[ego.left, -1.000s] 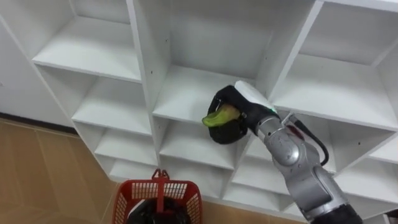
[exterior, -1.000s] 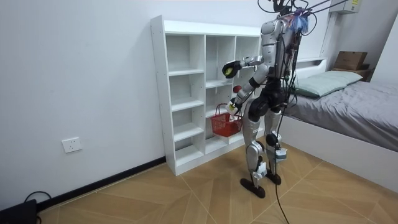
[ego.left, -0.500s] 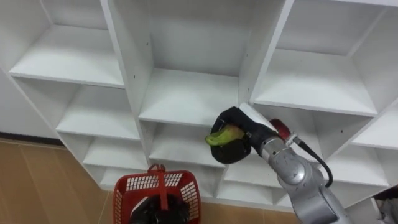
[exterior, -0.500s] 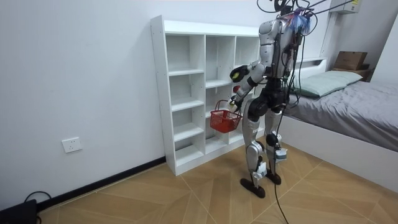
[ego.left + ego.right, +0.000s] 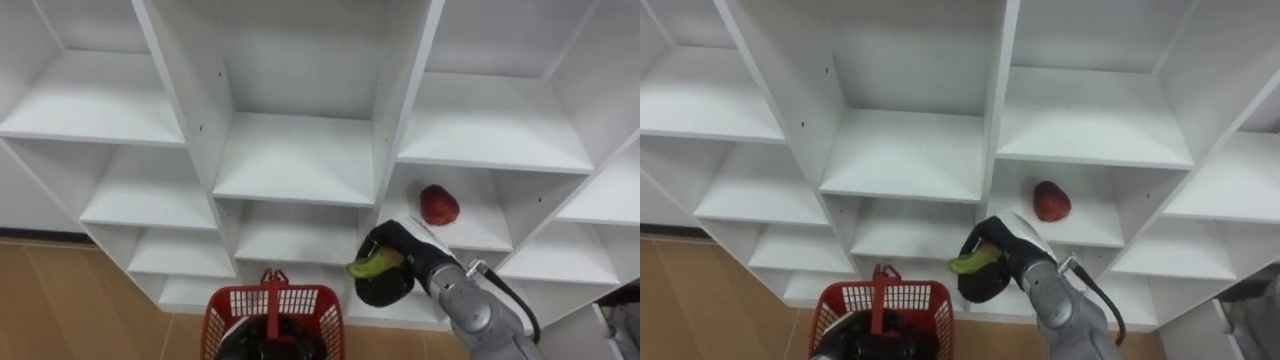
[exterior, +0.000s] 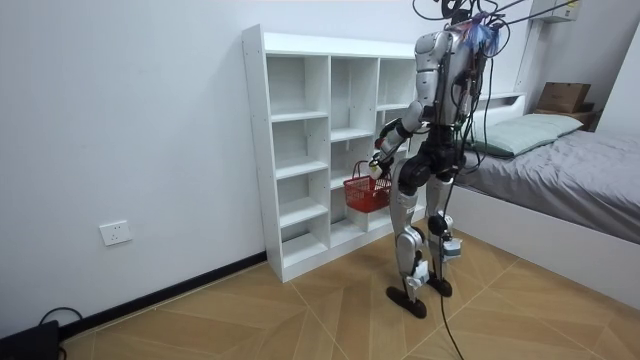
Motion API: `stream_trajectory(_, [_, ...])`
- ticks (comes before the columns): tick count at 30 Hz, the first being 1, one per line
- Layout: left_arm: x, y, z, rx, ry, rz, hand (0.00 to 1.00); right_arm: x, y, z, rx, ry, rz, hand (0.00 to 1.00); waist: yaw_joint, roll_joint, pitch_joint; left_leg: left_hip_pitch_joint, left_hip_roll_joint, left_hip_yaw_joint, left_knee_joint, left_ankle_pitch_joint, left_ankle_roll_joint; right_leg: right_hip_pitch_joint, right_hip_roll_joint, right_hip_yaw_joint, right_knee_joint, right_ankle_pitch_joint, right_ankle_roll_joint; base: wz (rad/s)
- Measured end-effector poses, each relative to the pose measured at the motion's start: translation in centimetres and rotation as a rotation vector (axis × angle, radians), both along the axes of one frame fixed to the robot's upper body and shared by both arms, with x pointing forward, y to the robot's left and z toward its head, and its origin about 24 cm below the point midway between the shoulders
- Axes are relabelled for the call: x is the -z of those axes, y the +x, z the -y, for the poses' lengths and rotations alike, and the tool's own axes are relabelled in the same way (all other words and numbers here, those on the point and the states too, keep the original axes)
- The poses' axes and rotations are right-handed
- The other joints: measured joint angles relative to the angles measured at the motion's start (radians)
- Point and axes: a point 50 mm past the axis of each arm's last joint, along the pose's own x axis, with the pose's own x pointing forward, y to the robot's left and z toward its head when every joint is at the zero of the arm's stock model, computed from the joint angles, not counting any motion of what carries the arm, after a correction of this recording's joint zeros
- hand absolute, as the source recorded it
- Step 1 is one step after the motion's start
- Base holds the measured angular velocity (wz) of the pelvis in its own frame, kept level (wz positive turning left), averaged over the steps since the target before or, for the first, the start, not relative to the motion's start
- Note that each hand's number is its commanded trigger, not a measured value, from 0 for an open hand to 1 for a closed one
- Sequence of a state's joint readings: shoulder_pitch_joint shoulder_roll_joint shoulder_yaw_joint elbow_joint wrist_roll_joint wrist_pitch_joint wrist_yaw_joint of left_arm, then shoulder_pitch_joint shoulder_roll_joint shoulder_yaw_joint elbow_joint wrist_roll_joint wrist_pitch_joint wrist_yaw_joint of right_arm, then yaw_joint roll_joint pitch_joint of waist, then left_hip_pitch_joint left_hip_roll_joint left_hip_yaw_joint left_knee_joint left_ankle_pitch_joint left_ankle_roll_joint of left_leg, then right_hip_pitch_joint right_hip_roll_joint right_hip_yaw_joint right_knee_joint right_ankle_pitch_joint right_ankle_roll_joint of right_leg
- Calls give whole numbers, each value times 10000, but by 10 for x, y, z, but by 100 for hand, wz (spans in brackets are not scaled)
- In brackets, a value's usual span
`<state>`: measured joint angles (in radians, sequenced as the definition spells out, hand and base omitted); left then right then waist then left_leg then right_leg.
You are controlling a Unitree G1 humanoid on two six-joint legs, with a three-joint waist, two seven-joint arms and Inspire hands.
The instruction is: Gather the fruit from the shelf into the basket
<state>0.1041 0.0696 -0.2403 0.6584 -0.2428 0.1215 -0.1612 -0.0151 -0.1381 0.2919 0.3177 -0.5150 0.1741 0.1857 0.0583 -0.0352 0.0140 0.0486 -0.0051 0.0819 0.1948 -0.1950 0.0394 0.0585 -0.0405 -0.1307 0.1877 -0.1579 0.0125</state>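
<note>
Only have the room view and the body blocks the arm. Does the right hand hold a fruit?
Observer: Yes. In the eye views the right hand is curled round a yellow-green fruit.
Operator: Over the basket yet?
Observer: No. The hand shows to the right of the red basket, past its rim, not above its opening.
Operator: Any fruit on the shelves?
Observer: One red fruit lies in the compartment up and to the right of the hand.
</note>
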Motion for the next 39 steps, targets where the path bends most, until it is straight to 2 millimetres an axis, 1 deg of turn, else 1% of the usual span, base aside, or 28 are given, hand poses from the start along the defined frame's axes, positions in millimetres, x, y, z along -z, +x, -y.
stream_trajectory(6, [0, -1, 4, 230, -78, -20, 100, 10, -4, 0, 226, 26, -295, 100, 26, -49, 13, 95, -4, -8, -4, -2, 2, 101, 0, -3, -23, -2, 3, 0])
stream_trajectory(12, [0, -2, 7, 374, -98, -12, 100, 10, -4, -2, 253, 171, -317, 100, 54, -66, 23, 80, -26, -6, -4, -1, 3, 102, -7, -26, -69, -12, 9, 0])
stream_trajectory(15, [0, -2, 9, 453, -153, -7, 100, 11, -5, -2, 320, 346, -391, 100, 55, -83, 11, 41, -63, -24, -3, -1, 3, 115, -5, -53, -158, -10, 7, 1])
stream_trajectory(20, [0, -3, 12, 629, -180, -14, 100, 12, -6, -4, 305, 498, -492, 100, 103, -81, 10, 57, -59, -29, -52, -1, 3, 123, 6, -72, -171, -10, 7, 0])
stream_trajectory(27, [0, -3, 14, 628, -216, -9, 100, 19, -11, -8, 256, 764, -919, 100, 114, -76, 15, 86, -26, -31, -79, -1, 4, 151, -4, -73, -167, -10, 8, 0])
stream_trajectory(31, [0, -3, 14, 613, -226, -13, 100, 20, -12, -7, 362, 927, -1053, 100, 282, -87, 38, 105, -18, -35, -88, -4, 5, 179, 6, -85, -156, -9, 7, 0])
stream_trajectory(39, [0, -3, 13, 487, -313, -47, 100, 21, -13, -11, 365, 1179, -1144, 100, 314, -156, 85, 98, -69, -214, -57, -4, 4, 282, -10, -243, -166, -12, 10, 6])
